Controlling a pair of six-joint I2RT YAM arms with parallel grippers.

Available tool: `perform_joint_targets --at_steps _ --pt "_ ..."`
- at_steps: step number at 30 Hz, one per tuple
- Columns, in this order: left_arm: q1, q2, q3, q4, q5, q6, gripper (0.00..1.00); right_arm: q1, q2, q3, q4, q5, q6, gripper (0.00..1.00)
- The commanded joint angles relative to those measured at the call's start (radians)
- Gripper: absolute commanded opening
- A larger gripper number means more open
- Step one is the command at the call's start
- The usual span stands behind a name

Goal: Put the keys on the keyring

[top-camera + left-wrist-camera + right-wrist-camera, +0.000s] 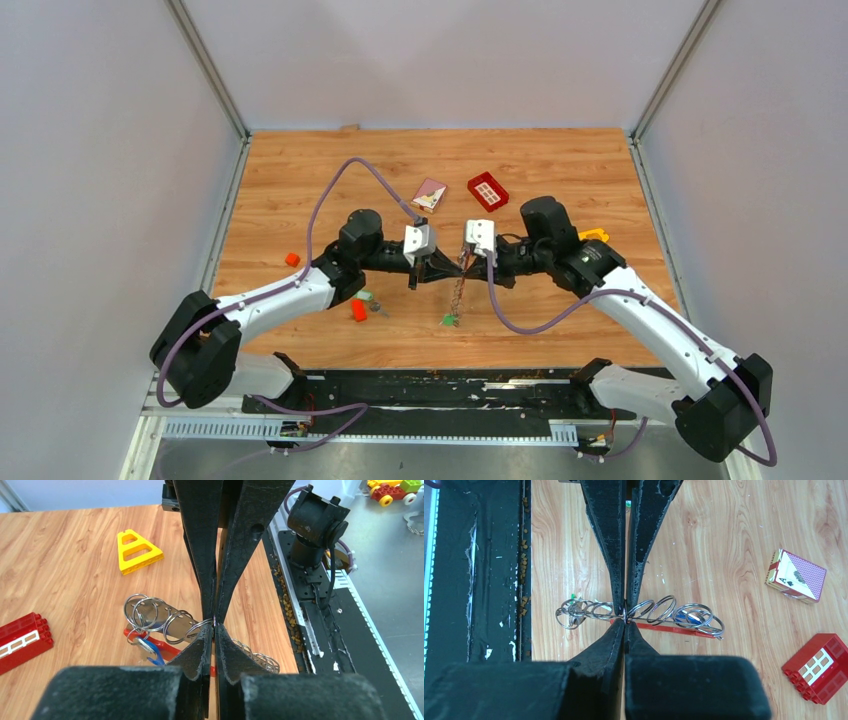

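My gripper [625, 613] is pinched tight on one silver loop near the middle of the keyring [569, 616]. Its rings run crosswise over the wooden table [734, 535], with a red strip [669, 628] just beneath. A blue-headed key [694, 618] sits among the rings nearer the card box [796, 576] and the red brick [819, 667].

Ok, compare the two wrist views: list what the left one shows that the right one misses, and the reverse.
Left wrist only: a yellow triangle frame and a colourful toy car beyond the table edge. Right wrist only: a card box. Both: the keyring with a blue key on it, the red brick, and a claw pinched shut on a ring, the left claw in its view, the right claw in its own.
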Motion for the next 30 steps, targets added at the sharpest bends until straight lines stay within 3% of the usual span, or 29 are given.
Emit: perform_joint_targets --at_steps 1,5,12,14,18,20,25,30 --pt "-0.011 0.008 0.032 -0.092 -0.017 0.051 0.06 0.017 -0.006 0.069 0.050 -0.017 -0.013 0.00" --pt "-0.014 0.016 0.044 -0.133 -0.017 0.078 0.00 0.020 -0.002 0.072 0.046 -0.009 -0.010 0.00" --pt "-0.017 -0.002 0.037 -0.146 -0.069 0.080 0.00 0.020 -0.002 0.072 0.058 0.011 0.007 0.00" --pt "-0.015 -0.026 0.029 -0.149 -0.102 0.084 0.00 0.017 -0.006 0.067 0.061 0.035 0.012 0.07" --pt "0.008 -0.069 0.033 -0.174 -0.134 0.088 0.00 0.000 -0.033 0.044 0.073 0.056 0.028 0.35" --pt "0.035 -0.088 0.038 -0.180 -0.138 0.079 0.00 -0.012 -0.051 0.030 0.077 0.059 0.029 0.43" --pt "0.123 -0.144 0.023 -0.128 -0.089 0.041 0.00 -0.027 -0.083 0.011 0.072 0.049 0.023 0.50" --pt "0.217 -0.190 -0.038 0.048 0.025 -0.026 0.00 -0.027 -0.083 0.015 0.071 0.014 0.020 0.51"
